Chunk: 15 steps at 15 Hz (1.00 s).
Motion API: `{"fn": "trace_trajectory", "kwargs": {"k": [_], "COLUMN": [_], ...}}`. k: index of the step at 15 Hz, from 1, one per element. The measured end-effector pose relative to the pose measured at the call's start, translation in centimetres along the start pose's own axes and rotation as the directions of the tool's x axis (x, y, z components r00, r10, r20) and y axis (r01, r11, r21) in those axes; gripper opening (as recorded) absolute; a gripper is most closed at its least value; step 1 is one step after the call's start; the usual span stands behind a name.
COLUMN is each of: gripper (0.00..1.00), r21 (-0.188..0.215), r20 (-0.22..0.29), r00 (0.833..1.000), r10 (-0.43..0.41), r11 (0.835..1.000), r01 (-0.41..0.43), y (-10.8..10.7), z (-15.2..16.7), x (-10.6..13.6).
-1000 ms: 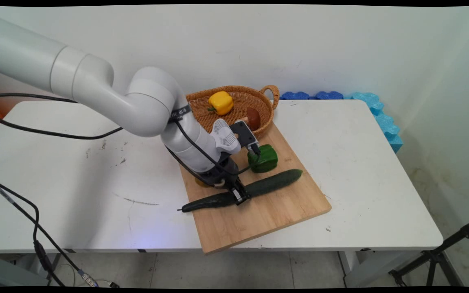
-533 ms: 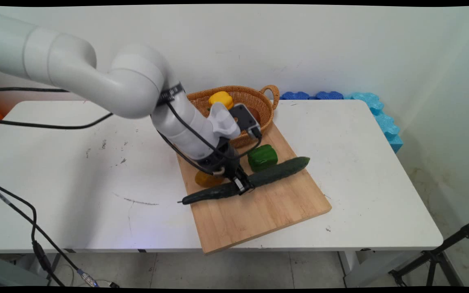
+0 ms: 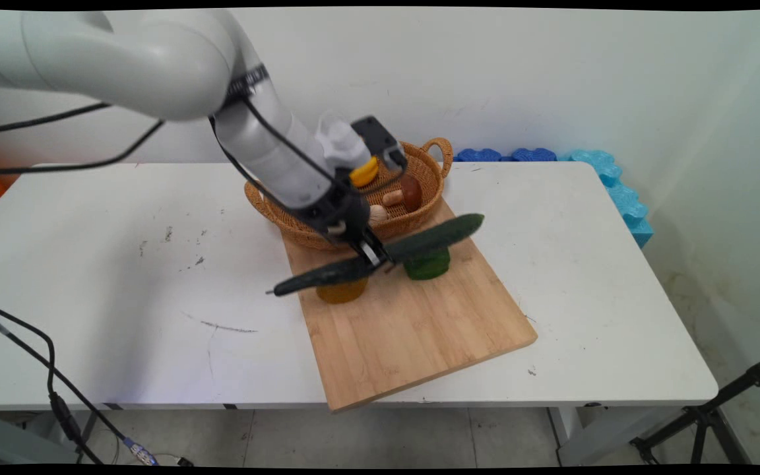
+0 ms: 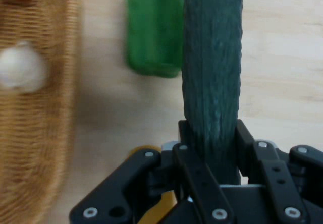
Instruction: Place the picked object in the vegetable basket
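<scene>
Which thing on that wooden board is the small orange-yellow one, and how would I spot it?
Find the wooden cutting board mid-table. At its far left corner, just below the lifted cucumber held in the gripper, sits the orange pepper. Its neighbour, the green pepper, is green and farther right.

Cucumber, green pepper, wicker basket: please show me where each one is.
cucumber [image 3: 433, 239]: main view, right half of its body.
green pepper [image 4: 154, 32]: hand view, middle of its side.
wicker basket [image 3: 434, 146]: main view, right handle.
</scene>
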State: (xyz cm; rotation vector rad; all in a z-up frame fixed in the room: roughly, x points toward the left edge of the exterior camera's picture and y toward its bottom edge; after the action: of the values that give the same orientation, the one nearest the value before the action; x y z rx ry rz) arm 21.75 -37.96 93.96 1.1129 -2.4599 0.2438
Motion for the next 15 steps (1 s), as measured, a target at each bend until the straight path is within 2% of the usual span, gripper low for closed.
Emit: {"fn": "trace_trajectory", "kwargs": {"k": [7,15], "gripper": [0.0,0.0], "r21": [0.118,0.211], "r20": [0.023,0.045], "r00": [0.994,0.981], "r10": [-0.105,-0.187], "r11": [0.988,0.962], "r01": [0.102,0.174], "y": [-6.0,-10.7], "z": [-3.1,-2.0], "x": [1.9,2.5]}}
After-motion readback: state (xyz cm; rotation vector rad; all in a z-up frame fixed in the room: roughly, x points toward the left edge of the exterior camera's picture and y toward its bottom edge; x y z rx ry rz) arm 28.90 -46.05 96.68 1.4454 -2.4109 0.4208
